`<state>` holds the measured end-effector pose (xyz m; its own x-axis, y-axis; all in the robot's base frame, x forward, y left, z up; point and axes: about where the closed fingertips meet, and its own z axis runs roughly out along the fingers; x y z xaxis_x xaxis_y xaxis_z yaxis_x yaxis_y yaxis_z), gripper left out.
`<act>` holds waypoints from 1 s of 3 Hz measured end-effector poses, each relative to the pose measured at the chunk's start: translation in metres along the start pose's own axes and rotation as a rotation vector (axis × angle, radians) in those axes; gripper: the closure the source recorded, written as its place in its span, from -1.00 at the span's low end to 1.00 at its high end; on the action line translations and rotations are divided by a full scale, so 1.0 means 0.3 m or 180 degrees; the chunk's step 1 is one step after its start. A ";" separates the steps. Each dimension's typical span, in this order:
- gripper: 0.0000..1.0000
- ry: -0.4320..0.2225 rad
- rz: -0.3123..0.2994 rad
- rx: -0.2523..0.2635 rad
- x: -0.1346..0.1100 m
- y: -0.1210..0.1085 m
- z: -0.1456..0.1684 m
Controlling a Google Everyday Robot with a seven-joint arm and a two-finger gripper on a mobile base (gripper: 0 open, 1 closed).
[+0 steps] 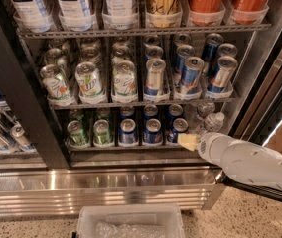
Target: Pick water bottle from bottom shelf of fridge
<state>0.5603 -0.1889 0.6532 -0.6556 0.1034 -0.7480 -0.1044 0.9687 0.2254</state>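
The water bottle point(213, 121), clear with a white cap, stands at the right end of the bottom shelf point(131, 150) of the fridge point(32, 118), with a second alike bottle point(204, 108) behind it. My gripper point(187, 142) is at the shelf's front edge, just below and left of the front bottle, in front of the rightmost blue can point(177, 129). Its cream tip points left. The white arm point(250, 162) reaches in from the lower right and hides the bottle's lower part. I see nothing held.
Green cans point(89, 132) and blue cans point(140, 131) fill the rest of the bottom shelf. 7UP and slim blue cans sit on the rack above point(131, 103). A ribbed steel panel point(96, 187) lies below, a clear plastic bin point(131, 222) stands on the floor, and the door frame point(265, 93) is on the right.
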 end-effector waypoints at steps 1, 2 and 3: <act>-0.32 0.0007 0.0020 0.0096 0.006 -0.047 -0.008; -0.24 0.0000 0.0036 0.0182 0.009 -0.084 -0.012; -0.20 -0.0013 0.0036 0.0282 -0.007 -0.111 0.041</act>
<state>0.5743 -0.2186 0.6396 -0.6533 0.1151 -0.7483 -0.0304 0.9836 0.1779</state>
